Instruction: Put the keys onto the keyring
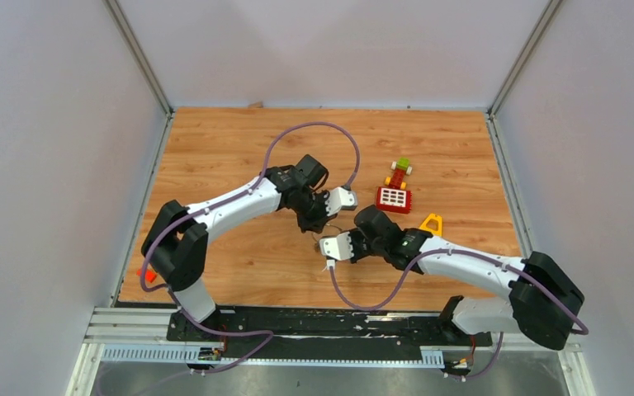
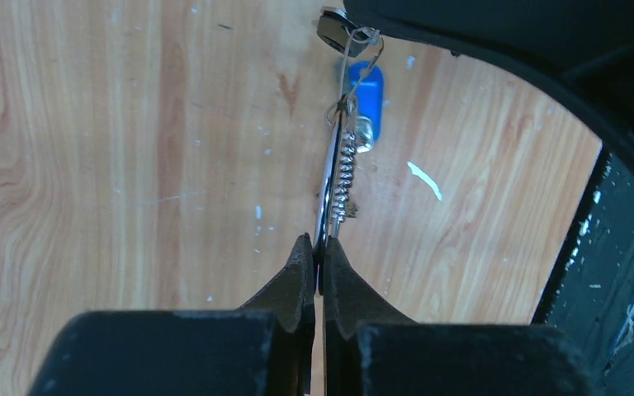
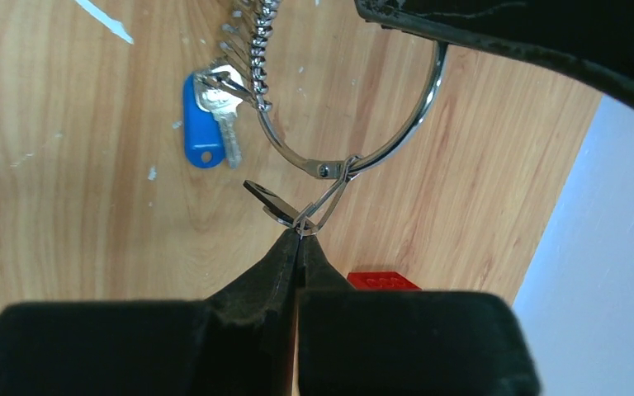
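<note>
The keyring (image 3: 417, 115) is a silver ring held up off the wooden table, above a blue tag (image 3: 201, 124) and a silver key (image 3: 226, 120) lying on it, with a coiled spring section. My left gripper (image 2: 322, 252) is shut on its rim, which shows edge-on (image 2: 330, 177) in the left wrist view. A small black-headed key (image 3: 266, 200) hangs on a thin wire loop (image 3: 324, 202) that is hooked onto the ring. My right gripper (image 3: 300, 233) is shut where that loop meets the key's head. In the top view both grippers (image 1: 328, 223) (image 1: 320, 242) meet at mid-table.
A red block with a white window (image 1: 395, 198) and green and yellow bricks (image 1: 399, 169) lie right of the grippers. A yellow triangular frame (image 1: 431, 223) sits beside the right arm. Something orange (image 1: 144, 274) lies at the table's left edge. Grey walls enclose the table.
</note>
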